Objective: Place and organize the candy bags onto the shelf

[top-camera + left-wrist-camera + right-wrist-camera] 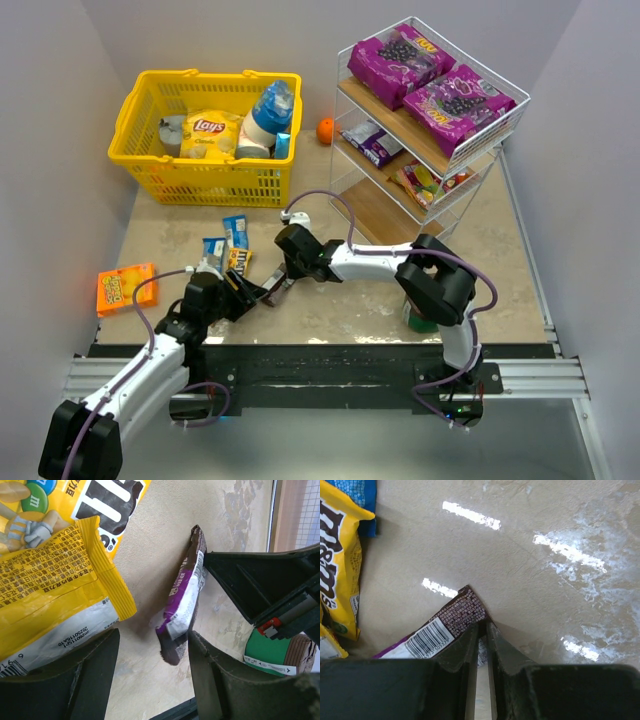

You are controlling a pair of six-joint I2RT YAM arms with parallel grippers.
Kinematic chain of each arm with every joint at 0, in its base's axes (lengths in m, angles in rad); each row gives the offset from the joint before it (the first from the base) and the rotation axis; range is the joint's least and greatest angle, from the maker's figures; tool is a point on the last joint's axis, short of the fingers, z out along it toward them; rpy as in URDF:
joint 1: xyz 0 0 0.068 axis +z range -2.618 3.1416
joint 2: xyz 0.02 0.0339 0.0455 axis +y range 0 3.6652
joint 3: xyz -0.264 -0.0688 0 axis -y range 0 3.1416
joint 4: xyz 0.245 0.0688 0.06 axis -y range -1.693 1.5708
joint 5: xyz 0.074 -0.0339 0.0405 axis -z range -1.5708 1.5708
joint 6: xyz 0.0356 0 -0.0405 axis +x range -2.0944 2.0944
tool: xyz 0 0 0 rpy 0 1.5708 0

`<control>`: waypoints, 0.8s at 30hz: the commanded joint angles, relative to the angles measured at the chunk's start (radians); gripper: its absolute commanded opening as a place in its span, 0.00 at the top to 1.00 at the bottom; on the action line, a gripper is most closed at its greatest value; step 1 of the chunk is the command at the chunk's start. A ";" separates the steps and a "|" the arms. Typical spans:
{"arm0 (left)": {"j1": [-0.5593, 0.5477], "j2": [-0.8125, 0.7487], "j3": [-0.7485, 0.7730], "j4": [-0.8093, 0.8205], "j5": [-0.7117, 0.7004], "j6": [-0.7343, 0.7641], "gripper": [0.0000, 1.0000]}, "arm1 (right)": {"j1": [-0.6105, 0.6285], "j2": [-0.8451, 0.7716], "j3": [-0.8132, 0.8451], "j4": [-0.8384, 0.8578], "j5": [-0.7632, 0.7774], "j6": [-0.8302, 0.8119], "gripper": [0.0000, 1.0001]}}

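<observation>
Candy bags, two large purple ones, lie side by side on the top tier of the shelf, a white wire rack at the far right corner of the tabletop. Two smaller packets occupy the middle tier; the lowest tier shows bare wood. Toward the near edge, left of centre, the right gripper is pinched on one edge of a brown packet, which is held up on edge; whether its lower end touches the tabletop cannot be told. The left gripper sits just beside it, jaws parted and holding nothing. A yellow packet lies flat just beside the left gripper's outer finger, and two blue packets lie just beyond it, toward the middle of the tabletop. A yellow basket at the far left corner holds a chip bag and a bottle. An orange fruit sits between basket and shelf. A flat orange box lies at the left edge.
</observation>
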 commanded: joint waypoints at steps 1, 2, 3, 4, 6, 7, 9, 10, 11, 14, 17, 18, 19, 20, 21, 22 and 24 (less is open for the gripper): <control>-0.004 0.021 -0.048 -0.086 -0.052 0.013 0.37 | -0.018 0.027 0.014 0.001 0.017 0.043 0.85; -0.004 0.023 -0.048 -0.077 -0.052 0.012 0.37 | -0.021 0.026 0.011 0.003 0.015 0.044 0.85; -0.004 0.027 -0.049 -0.071 -0.049 0.012 0.37 | -0.021 0.026 0.008 0.007 0.010 0.044 0.85; -0.004 0.029 -0.051 -0.063 -0.045 0.009 0.37 | -0.021 0.023 -0.001 0.012 0.009 0.046 0.85; -0.004 0.039 -0.060 -0.015 -0.030 -0.004 0.37 | -0.021 0.020 -0.007 0.012 0.007 0.050 0.85; -0.004 0.044 -0.064 0.008 -0.023 -0.008 0.37 | -0.021 0.021 -0.009 0.012 0.007 0.053 0.85; -0.004 0.058 -0.080 0.075 -0.004 -0.037 0.37 | -0.021 0.024 -0.009 0.007 0.001 0.063 0.85; -0.004 0.064 -0.086 0.095 0.002 -0.048 0.37 | -0.021 0.023 -0.012 0.007 -0.002 0.070 0.85; -0.006 0.072 -0.092 0.154 0.008 -0.072 0.37 | -0.021 0.024 -0.012 0.007 -0.003 0.076 0.85; -0.006 0.076 -0.126 0.219 0.022 -0.132 0.40 | -0.021 0.027 -0.013 0.004 -0.006 0.099 0.86; -0.026 0.049 -0.152 0.249 0.014 -0.195 0.45 | -0.022 0.033 -0.013 0.001 -0.013 0.127 0.87; -0.032 0.036 -0.159 0.243 -0.007 -0.206 0.47 | -0.021 0.038 -0.013 0.001 -0.014 0.139 0.87; -0.038 0.024 -0.161 0.230 -0.018 -0.217 0.48 | -0.021 0.039 -0.012 -0.002 -0.016 0.145 0.87; -0.049 0.000 -0.163 0.229 -0.025 -0.229 0.49 | -0.021 0.041 -0.010 -0.007 -0.017 0.148 0.87; -0.056 -0.010 -0.166 0.227 -0.041 -0.235 0.50 | -0.021 0.043 -0.012 -0.007 -0.017 0.159 0.87; -0.063 -0.019 -0.169 0.224 -0.050 -0.238 0.51 | -0.021 0.044 -0.012 -0.008 -0.020 0.164 0.87; -0.076 -0.019 -0.170 0.235 -0.055 -0.241 0.53 | -0.019 0.046 -0.015 -0.002 -0.029 0.176 0.86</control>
